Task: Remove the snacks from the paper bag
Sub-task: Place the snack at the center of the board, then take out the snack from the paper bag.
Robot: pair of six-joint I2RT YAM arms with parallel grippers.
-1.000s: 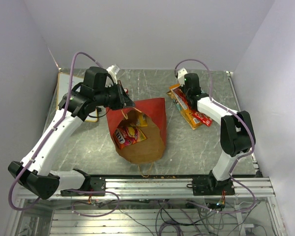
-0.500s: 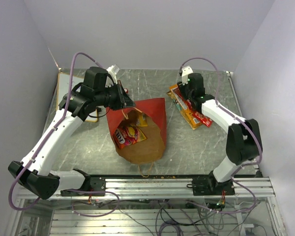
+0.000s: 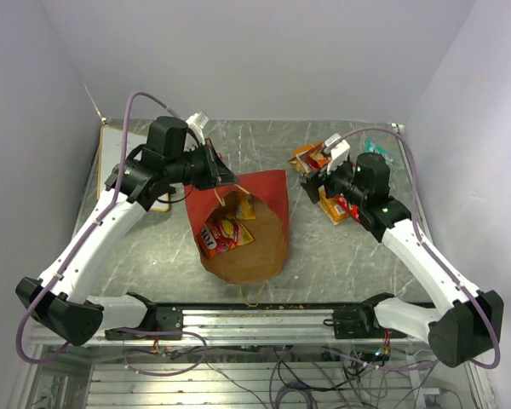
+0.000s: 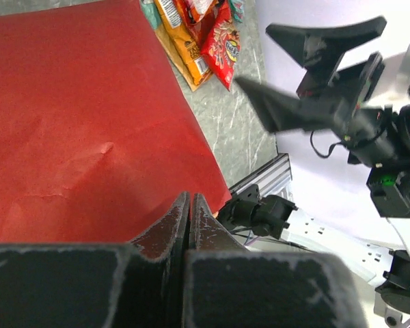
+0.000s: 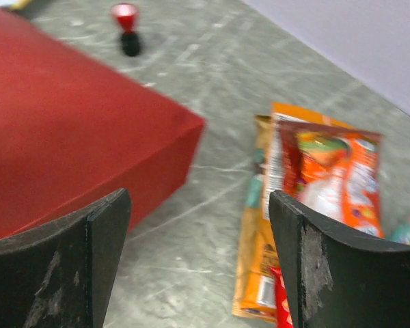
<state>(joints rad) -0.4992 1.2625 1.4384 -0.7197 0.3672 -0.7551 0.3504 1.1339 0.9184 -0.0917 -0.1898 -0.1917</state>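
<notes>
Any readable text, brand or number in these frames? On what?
Barely any legible.
Red packet inside the paper bag: white logo, looks like "FOX".
Orange packet outside the bag: print blurred.
Loose red packet in the left wrist view: logo blurred.

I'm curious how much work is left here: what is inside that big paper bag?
Through the open mouth of the paper bag a red and yellow snack packet shows, with a yellowish packet just beyond it. The bag's red wall hides anything lying deeper in.
</notes>
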